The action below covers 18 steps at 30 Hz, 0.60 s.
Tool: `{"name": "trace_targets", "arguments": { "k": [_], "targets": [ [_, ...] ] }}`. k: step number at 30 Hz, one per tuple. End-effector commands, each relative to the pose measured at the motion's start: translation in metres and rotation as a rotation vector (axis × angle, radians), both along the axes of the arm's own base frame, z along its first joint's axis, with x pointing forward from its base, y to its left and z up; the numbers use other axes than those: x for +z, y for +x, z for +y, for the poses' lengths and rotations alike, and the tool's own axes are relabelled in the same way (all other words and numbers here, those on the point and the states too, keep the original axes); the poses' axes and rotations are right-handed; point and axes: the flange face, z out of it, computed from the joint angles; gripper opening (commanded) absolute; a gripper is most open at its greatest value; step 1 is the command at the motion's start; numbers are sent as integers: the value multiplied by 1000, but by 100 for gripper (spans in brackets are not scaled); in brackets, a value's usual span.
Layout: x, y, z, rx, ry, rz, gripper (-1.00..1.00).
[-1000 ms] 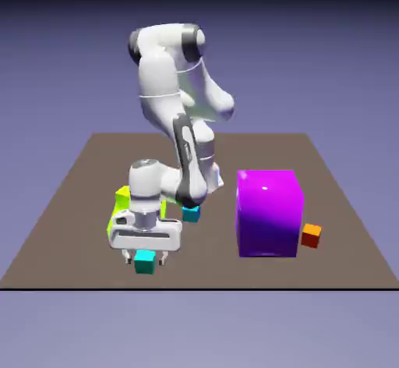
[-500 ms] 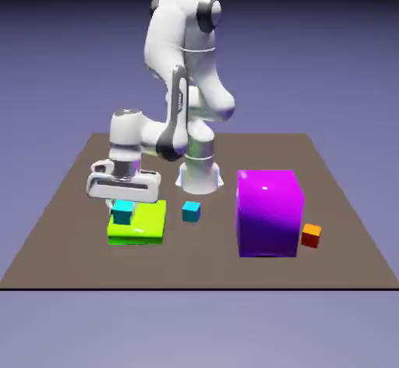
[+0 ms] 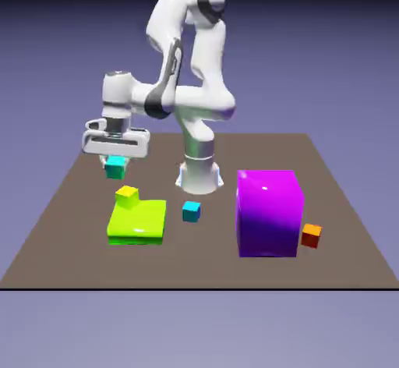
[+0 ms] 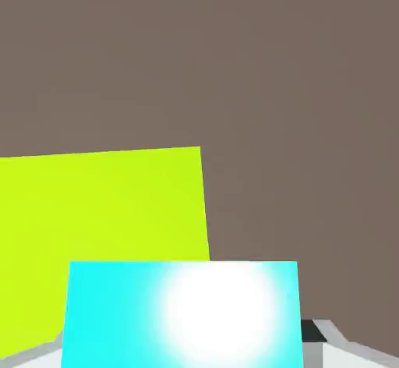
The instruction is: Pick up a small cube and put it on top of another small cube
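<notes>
Held item: small cyan cube [image 3: 115, 168], clamped between the jaws of the gripper [image 3: 115, 164], in the air at the left of the exterior view; it fills the bottom of the hand view [image 4: 181, 316].
Gripper state: closed tight on the cube; a grey fingertip [image 4: 331, 345] shows at the lower right edge of the hand view.
Handling, judged: rigid, flat-faced, probably very light; its glossy faces could slip if it is knocked. The best hold is on two opposite side faces, centred, as now.
Target item: yellow cube, at the slab's far left corner in the exterior view, below the held one.
Placing, judged: the top face is tiny, so an off-centre release would let the cube tip off.
Nearby, lime slab [image 3: 138, 222]: flat, lower left of centre; seen large in the hand view [image 4: 101, 203].
Nearby, second cyan cube: rests on the table just below centre of the exterior view.
Nearby, magenta block [image 3: 269, 212]: tall, right of the target cube, apart from it.
Nearby, orange cube [image 3: 311, 235]: beside the block's right side.
Obstruction, judged: the path down to the target looks clear; the slab lies close beside it, the magenta block well off to the right.
</notes>
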Motion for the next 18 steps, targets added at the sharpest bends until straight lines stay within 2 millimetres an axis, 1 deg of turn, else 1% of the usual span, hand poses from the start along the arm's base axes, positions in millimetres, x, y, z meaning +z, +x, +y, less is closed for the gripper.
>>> {"name": "trace_targets", "arguments": {
  "k": [1,3,5,10,14,15,16,17,18],
  "targets": [
    [-1,-7,3,5,9,-5,-100],
    [-5,-20,10,18,30,-16,-100],
    [-6,-22,11,21,34,-19,-100],
    [-44,-10,11,27,54,-28,-100],
    [-71,-8,11,22,38,-20,-100],
    [-74,-8,10,21,34,-19,-100],
    [-74,-8,10,21,34,-19,100],
    [-74,-8,10,21,34,-19,100],
    [-68,-8,11,23,42,-22,100]
  ]
}}
